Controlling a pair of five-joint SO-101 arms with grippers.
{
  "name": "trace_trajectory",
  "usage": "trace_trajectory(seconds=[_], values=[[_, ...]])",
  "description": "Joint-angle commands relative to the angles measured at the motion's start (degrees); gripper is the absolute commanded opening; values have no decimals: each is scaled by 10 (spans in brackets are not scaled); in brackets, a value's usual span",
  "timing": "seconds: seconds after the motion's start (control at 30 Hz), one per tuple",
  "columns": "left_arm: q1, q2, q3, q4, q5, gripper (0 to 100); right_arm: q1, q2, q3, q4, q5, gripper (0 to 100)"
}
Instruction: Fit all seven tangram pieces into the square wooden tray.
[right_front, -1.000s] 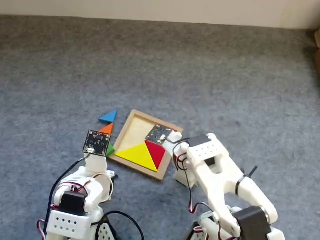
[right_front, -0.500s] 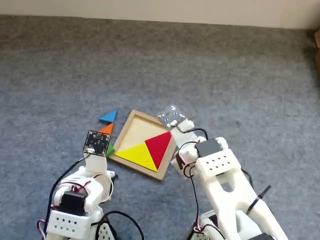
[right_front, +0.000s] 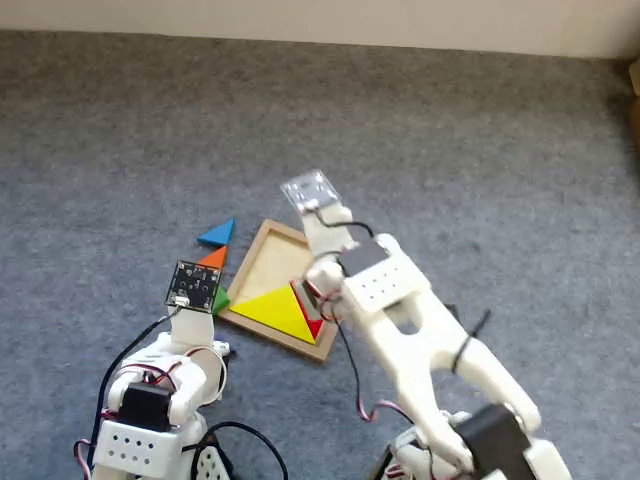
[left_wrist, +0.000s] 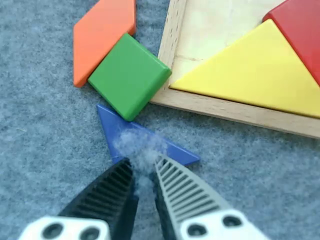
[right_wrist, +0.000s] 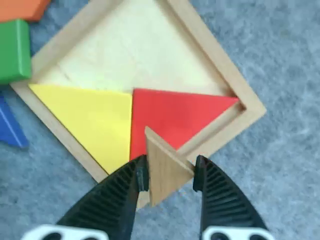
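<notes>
The square wooden tray (right_front: 262, 240) holds a yellow triangle (right_front: 275, 308) and a red triangle (right_front: 308, 305). My right gripper (right_wrist: 170, 170) is shut on a plain wooden triangle (right_wrist: 162, 175), held above the tray's corner rim (right_wrist: 250, 107) beside the red triangle (right_wrist: 175, 115). Outside the tray lie an orange parallelogram (left_wrist: 102, 35), a green square (left_wrist: 129, 76) and a blue triangle (left_wrist: 145, 145). My left gripper (left_wrist: 144, 172) is shut and empty, its tips over that blue triangle. Another blue triangle (right_front: 217, 235) lies beyond the orange piece (right_front: 211, 258).
Grey carpet surrounds the tray on all sides, with wide room at the back and right. The right arm (right_front: 370, 285) stretches over the tray's near right part. The left arm's base (right_front: 150, 410) sits at the front left.
The right arm has swung left from beside the tray's right edge to over the tray. The left arm has not moved.
</notes>
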Motion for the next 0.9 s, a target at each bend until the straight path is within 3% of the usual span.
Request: trace_trajectory(seconds=[0.0,0.33,0.53,0.77,0.87], values=[[-1,-22,12,3,6,17,-24,45,-98,-9,-45,122],[-1,-22,12,3,6,17,-33,183,-246,-9,-196,125],[-1,-22,12,3,6,17,-47,213,-260,-15,-245,126],[-1,-22,12,3,6,17,-70,228,-255,-109,-417,126],[-1,-22,12,3,6,17,-70,229,-229,-155,-448,126]])
